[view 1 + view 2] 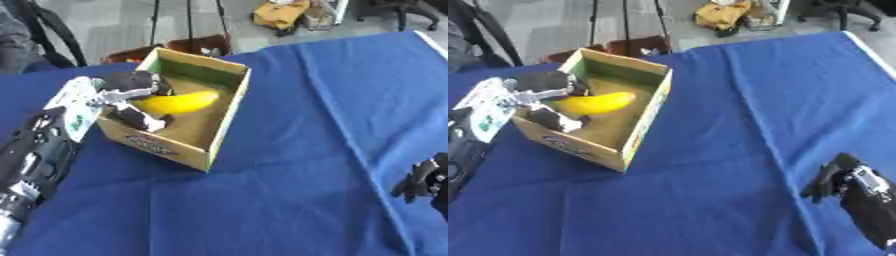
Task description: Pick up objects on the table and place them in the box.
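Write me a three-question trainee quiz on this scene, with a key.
1. True or false: the banana lies on the blue tablecloth outside the cardboard box.
2. Which hand is at the banana? A) left hand B) right hand
3. Fill in: the right hand hovers near the lower ____ corner of the view.

Key: 1 false, the banana is over the open box, with the left hand's fingers around it. 2 A. 3 right.
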